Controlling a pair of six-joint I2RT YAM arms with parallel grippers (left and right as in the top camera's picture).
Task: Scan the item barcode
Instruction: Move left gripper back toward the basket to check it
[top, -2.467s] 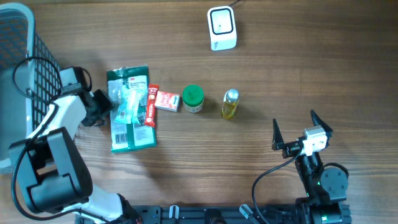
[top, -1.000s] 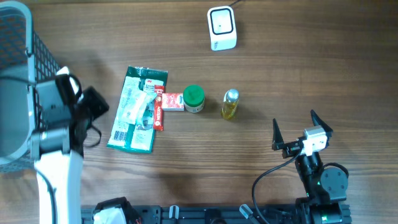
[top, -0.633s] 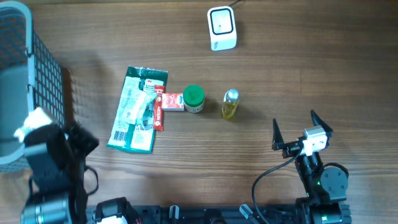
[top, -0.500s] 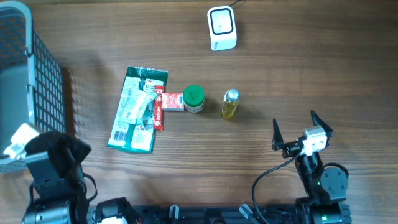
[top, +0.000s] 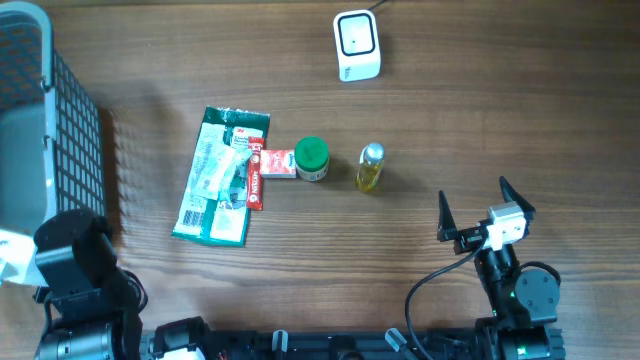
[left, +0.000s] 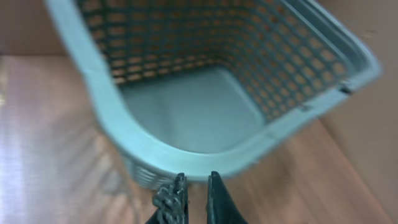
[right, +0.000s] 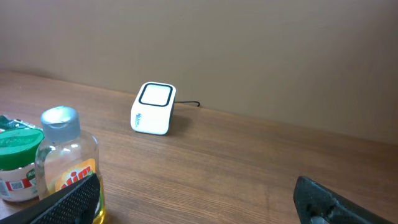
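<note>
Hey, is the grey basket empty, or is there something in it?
Empty, as far as shows: the left wrist view looks down into the basket and its floor is bare.

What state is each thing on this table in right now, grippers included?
Green packet: lying flat.
Red box: lying flat.
Green-lidded jar: upright, lid on.
Yellow bottle: upright, capped.
Scanner: upright, cabled.
Basket: nothing visible inside.
Left gripper: shut, empty.
Right gripper: open, empty.
</note>
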